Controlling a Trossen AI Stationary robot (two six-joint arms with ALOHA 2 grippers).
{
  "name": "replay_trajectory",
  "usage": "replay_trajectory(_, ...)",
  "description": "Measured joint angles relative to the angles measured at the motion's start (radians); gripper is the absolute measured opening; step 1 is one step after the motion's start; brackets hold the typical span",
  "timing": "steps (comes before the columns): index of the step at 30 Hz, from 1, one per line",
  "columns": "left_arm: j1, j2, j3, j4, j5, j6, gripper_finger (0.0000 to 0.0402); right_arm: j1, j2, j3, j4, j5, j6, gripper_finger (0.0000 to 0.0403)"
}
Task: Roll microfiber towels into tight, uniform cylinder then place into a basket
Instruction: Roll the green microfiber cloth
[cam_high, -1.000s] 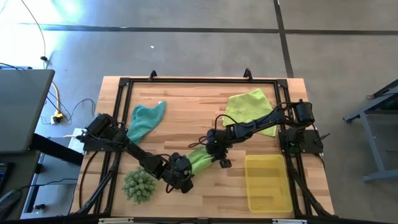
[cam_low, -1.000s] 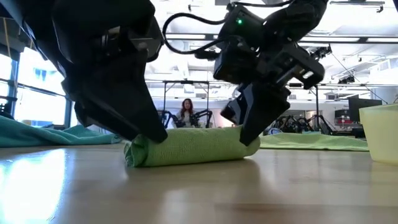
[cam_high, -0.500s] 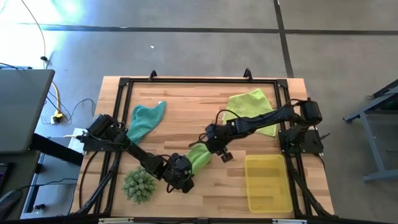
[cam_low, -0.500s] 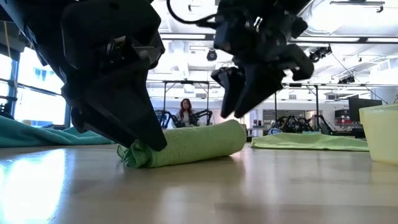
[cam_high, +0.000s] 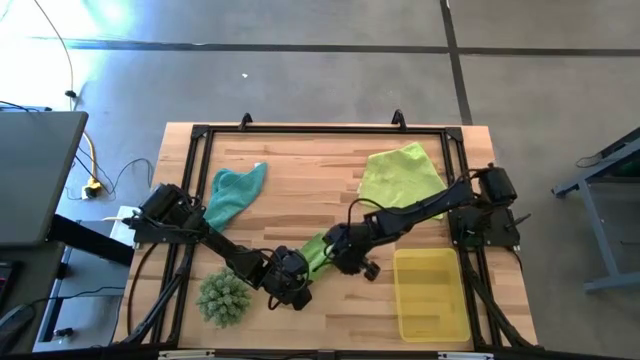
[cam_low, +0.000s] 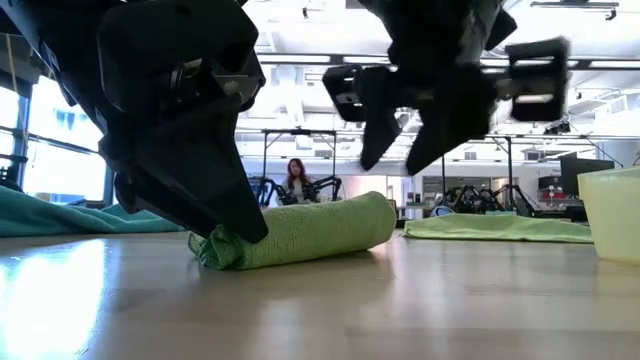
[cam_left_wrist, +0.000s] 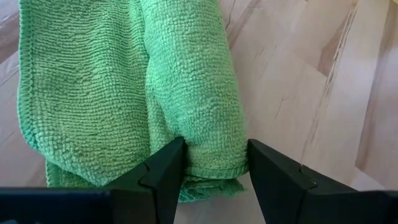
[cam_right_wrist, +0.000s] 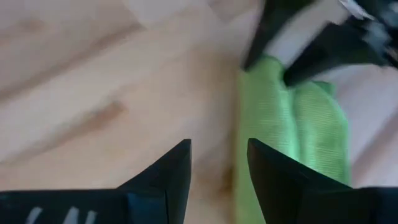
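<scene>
A bright green towel (cam_high: 315, 250), rolled into a short cylinder, lies on the wooden table near its front middle; it also shows in the low view (cam_low: 310, 230). My left gripper (cam_high: 292, 278) is shut on the roll's near left end. My right gripper (cam_low: 405, 150) is open and empty, and hovers above the roll's far right end; in the high view (cam_high: 345, 258) it is just right of the roll. A teal towel (cam_high: 235, 190) lies loose at the far left. A pale yellow-green towel (cam_high: 400, 175) lies spread at the far right. The yellow basket (cam_high: 432, 290) stands at the near right. My left gripper pinches the roll's near left end (cam_left_wrist: 211, 155) between its two fingers (cam_left_wrist: 165, 168), which lie across the roll. They come from above, slanting down from the table's left (cam_low: 225, 225). The roll lies on the table, and a loose flap of towel spreads beside it.
A spiky green ball (cam_high: 225, 297) sits at the near left, close to my left arm. A black frame (cam_high: 200, 135) runs round the table's edges. Bare wood lies between the roll and the two loose towels. A person shows far off in the room (cam_low: 298, 180).
My right gripper has let go of the roll's right end, risen clear of it and gone a little toward the table's near edge. The roll has turned about its held left end, and its right end now points more toward the far edge.
</scene>
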Motion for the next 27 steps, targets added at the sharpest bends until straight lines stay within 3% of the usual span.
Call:
replay_trajectory(4, 0.000, 0.000, -0.001, 0.008, -0.001, 0.000, 0.0168, -0.005, 0.052, 0.000, 0.060, 0.130, 0.000, 0.0149)
replay_trajectory(7, 0.000, 0.000, -0.003, 0.013, -0.003, -0.003, 0.0168, -0.017, 0.088, 0.000, 0.077, 0.171, 0.000, 0.0149)
replay_trajectory(18, -0.002, -0.004, -0.003, 0.020, -0.009, -0.003, 0.0168, -0.051, 0.163, 0.003, 0.089, 0.151, 0.004, 0.0149)
replay_trajectory(27, -0.003, -0.070, -0.006, -0.005, 0.026, 0.012, 0.0168, -0.078, 0.166, 0.003, 0.079, 0.064, 0.141, 0.0134)
